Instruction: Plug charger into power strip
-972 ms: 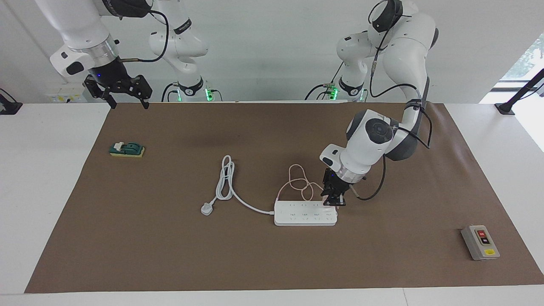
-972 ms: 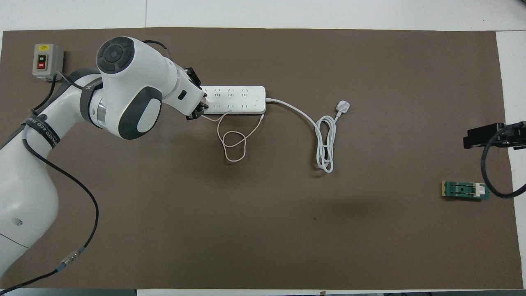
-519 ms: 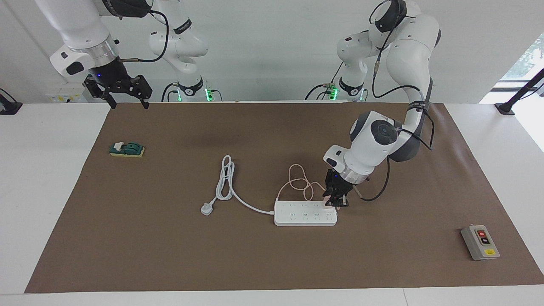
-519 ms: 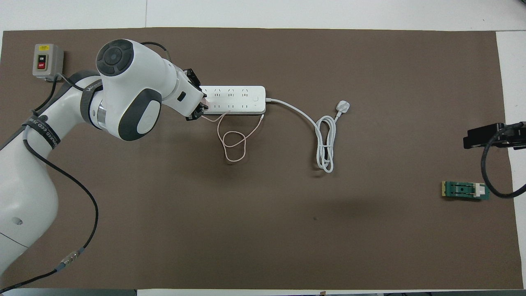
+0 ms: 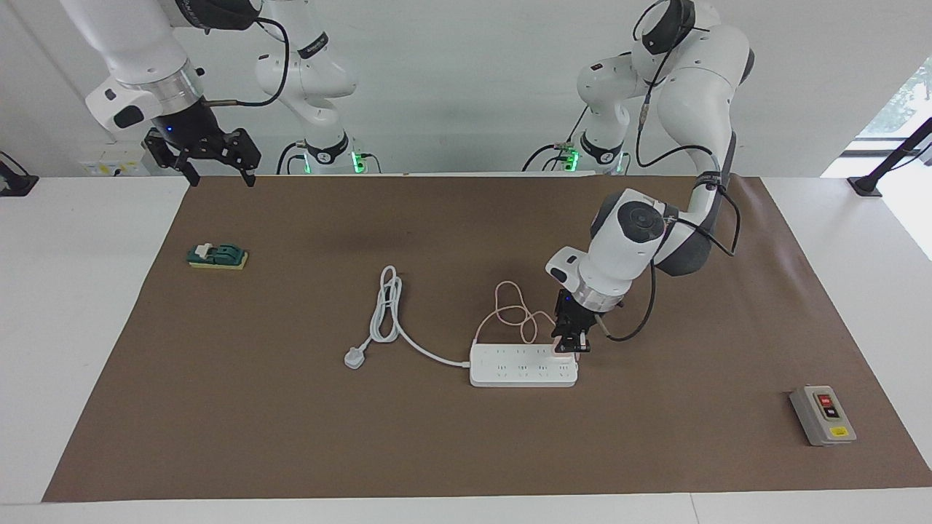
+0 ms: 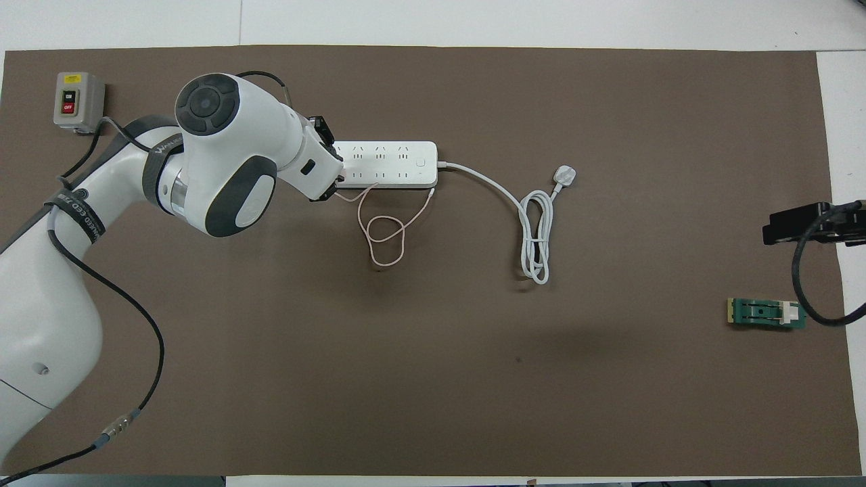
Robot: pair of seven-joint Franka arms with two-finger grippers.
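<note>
The white power strip (image 5: 520, 366) (image 6: 389, 164) lies flat mid-table, its thick cord running to a white plug (image 5: 354, 358). My left gripper (image 5: 571, 347) (image 6: 329, 181) points down at the strip's end toward the left arm's end of the table, shut on the pale pink charger (image 5: 561, 350) (image 6: 340, 177). The fingers hide most of the charger, which sits low on the strip's end outlets. Its thin pink cable (image 5: 510, 309) (image 6: 382, 237) loops on the mat beside the strip, nearer the robots. My right gripper (image 5: 220, 175) waits open above the mat's edge.
A grey box with red and black buttons (image 5: 823, 415) (image 6: 78, 101) stands farther from the robots at the left arm's end. A small green part (image 5: 217, 256) (image 6: 766, 314) lies at the right arm's end. The coiled white cord (image 6: 536, 237) lies beside the strip.
The left arm's wrist and elbow have swung a little toward the strip, while the gripper stays at the strip's end with the charger. The right arm has not moved.
</note>
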